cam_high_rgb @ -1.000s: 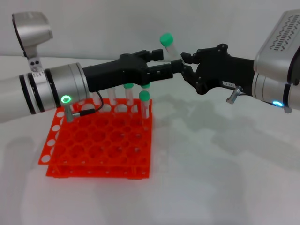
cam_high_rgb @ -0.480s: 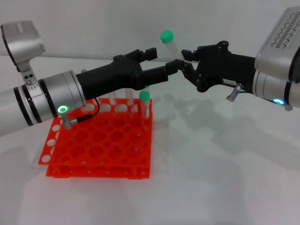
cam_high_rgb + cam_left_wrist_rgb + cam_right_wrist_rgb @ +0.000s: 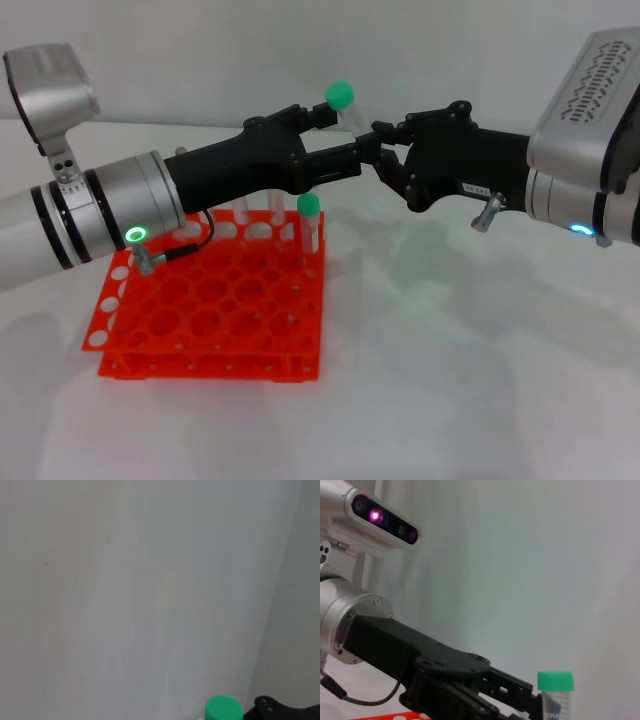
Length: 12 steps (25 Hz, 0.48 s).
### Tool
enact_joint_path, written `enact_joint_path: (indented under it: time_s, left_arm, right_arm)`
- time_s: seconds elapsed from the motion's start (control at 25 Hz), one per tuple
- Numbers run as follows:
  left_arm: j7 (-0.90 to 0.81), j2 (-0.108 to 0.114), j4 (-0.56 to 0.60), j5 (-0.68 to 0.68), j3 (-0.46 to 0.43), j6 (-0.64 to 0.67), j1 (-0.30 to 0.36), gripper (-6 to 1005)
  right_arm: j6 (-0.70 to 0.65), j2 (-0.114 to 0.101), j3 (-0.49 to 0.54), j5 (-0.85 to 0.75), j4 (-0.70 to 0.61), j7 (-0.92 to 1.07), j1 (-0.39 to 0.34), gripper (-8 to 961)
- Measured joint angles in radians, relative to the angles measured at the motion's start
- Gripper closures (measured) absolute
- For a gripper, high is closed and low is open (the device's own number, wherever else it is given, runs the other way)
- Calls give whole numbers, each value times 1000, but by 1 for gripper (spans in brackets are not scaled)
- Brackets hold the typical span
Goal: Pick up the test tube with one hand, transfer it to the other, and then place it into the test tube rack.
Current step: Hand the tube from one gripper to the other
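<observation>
The test tube (image 3: 350,113), clear with a green cap, tilts in the air above the back of the orange-red test tube rack (image 3: 210,300). My right gripper (image 3: 380,140), with the white label and the blue light, is shut on the tube's lower end. My left gripper (image 3: 345,135), on the silver wrist with the green light, reaches in from the left. Its open fingers (image 3: 335,160) flank the tube. The green cap also shows in the left wrist view (image 3: 223,710). The right wrist view shows the tube (image 3: 555,692) beside the left fingers (image 3: 505,682).
Several other green-capped tubes stand in the rack's back rows; one (image 3: 310,225) is near the right corner, and the others are partly hidden behind my left arm. The rack stands on a white table (image 3: 450,380).
My right gripper has moved left with the tube, bringing it between the left gripper's fingers. The left arm holds its place.
</observation>
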Motion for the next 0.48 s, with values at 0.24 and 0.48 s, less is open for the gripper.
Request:
enact_joint_path:
  time_s: [0.24, 0.48]
  left_arm:
    - [1, 0, 1, -2, 0, 0, -4, 132]
    - [8, -4, 1, -1, -23, 5, 0, 294]
  right_arm:
    - [-2, 1, -18, 0, -10, -1, -3, 737]
    - [-9, 1, -19, 0, -9, -1, -4, 735]
